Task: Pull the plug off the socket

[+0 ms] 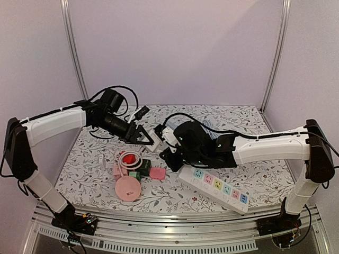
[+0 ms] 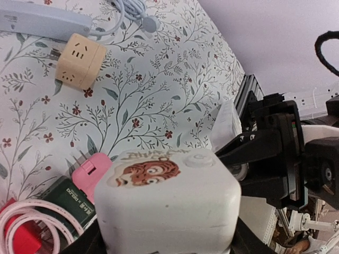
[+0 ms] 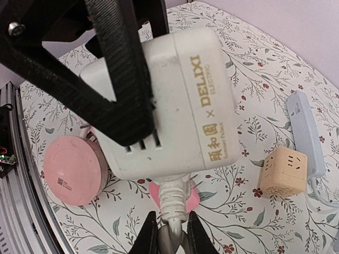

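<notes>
Top external view: my left hand [image 1: 139,133] and right hand [image 1: 165,138] meet above the middle of the desk [image 1: 238,119]. The white cube socket [image 1: 152,136] is lifted between them. The joint itself is too small to read here.

Left wrist view: the socket fills the foreground, tiger sticker [image 2: 145,173] uppermost. It is held in my left hand, little of which shows. I judge it a rigid, smooth plastic shell, light but slippery, so it needs a firm pinch on flat sides to resist the pull. My right hand sits just beyond its right edge.

Right wrist view: the plug [image 3: 172,198] leaves the lower face of the socket as a short white ribbed neck. My right fingers [image 3: 195,235] are pressed together on that neck, one on each side. My left fingers [image 3: 122,79] cross the socket's upper-left face, pinching the cube. The neck is probably softer than the cube and may flex. A hold close against the socket face, on the stiff body rather than the cord, should carry the pull straight along the prongs. Prong friction, not weight, is the likely resistance. A straight pull away from the cube, without twisting, looks safest.
</notes>
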`<state>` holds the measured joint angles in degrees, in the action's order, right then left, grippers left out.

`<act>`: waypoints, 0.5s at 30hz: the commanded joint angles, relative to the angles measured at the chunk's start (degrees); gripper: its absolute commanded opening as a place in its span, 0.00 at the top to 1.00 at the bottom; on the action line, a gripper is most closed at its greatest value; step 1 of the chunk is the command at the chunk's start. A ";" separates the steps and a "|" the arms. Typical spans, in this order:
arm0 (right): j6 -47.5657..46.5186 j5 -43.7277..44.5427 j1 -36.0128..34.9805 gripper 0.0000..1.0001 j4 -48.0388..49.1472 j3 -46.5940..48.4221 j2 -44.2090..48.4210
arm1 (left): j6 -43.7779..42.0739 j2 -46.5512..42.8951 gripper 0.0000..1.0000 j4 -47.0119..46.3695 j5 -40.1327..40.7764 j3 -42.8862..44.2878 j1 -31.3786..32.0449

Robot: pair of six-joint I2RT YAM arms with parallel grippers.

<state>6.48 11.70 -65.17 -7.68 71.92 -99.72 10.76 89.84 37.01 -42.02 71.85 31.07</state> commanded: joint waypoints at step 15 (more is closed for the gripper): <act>2.89 0.24 3.27 1.00 -0.41 2.26 -1.65 | 2.26 -3.32 0.96 -2.11 -1.24 -1.56 -4.53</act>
<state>7.40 10.52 -63.88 -2.26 73.14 -103.68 12.40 89.41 34.61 -43.79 69.45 27.24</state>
